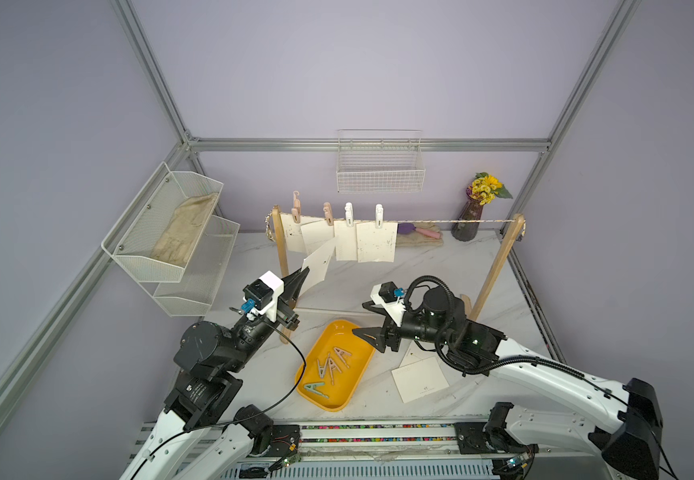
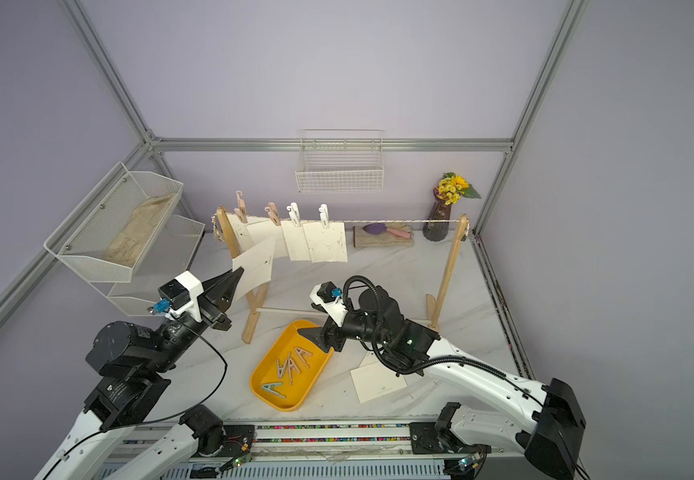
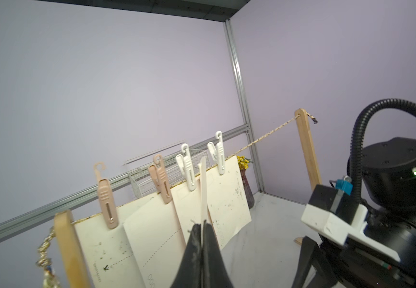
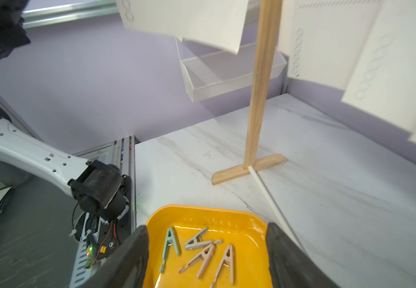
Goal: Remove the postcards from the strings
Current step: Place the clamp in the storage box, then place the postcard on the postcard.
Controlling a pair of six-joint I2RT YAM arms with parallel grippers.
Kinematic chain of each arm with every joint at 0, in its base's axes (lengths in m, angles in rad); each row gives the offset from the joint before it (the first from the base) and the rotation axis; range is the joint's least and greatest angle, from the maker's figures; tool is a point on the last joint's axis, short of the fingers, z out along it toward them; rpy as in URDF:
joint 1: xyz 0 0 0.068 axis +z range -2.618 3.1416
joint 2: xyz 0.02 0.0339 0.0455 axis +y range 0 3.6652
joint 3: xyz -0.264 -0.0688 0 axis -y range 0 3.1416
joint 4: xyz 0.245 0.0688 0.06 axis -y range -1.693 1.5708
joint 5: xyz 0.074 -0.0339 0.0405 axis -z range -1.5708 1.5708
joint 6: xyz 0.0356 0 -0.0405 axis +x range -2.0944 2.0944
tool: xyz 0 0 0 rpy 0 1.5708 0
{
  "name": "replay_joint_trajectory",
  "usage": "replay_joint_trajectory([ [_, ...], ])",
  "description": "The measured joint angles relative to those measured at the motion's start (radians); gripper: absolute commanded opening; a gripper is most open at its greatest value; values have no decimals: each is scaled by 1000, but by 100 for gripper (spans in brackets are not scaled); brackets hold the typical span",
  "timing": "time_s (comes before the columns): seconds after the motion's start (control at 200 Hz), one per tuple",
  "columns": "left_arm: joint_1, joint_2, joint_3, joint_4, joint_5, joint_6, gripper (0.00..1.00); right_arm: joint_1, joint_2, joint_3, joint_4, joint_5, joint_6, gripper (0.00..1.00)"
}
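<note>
Four postcards (image 1: 376,241) hang on the string (image 1: 453,221); my left pincer (image 1: 301,276) pinches a freed card (image 1: 318,266) just below it, my right pincer (image 1: 364,320) gapes over the tray (image 1: 349,382). Next, I'd lay this card flat.

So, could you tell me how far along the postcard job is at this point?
Done: cards lie on the table and four pins sit in the tray. In hand: the left gripper is shut on one card, seemingly free of the string; the right gripper hangs open over the tray. Left: four cards hang pinned on the string.
</note>
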Motion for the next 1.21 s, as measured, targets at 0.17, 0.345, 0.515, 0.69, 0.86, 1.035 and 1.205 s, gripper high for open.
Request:
replay_joint_trajectory([
  [0.17,0,107,72,-49,207,-31,0,-2,-192,-78,-17,243,46,75],
  [0.345,-7,212,118,-85,394,-81,0,-3,-498,-159,-80,504,93,75],
  [0.515,-98,338,119,-117,464,-121,0,-5,-678,-122,-100,623,85,75],
  [0.69,-285,550,128,-131,483,-132,0,-5,-604,-29,-161,651,52,77],
  [0.86,-324,789,183,-224,549,-136,0,-5,-551,-2,-217,682,30,77],
  [1.035,-325,954,293,-348,594,-106,0,-5,-614,-11,-220,707,1,77],
  [1.205,-333,1126,456,-489,618,-21,0,-5,-625,-2,-213,715,-21,77],
])
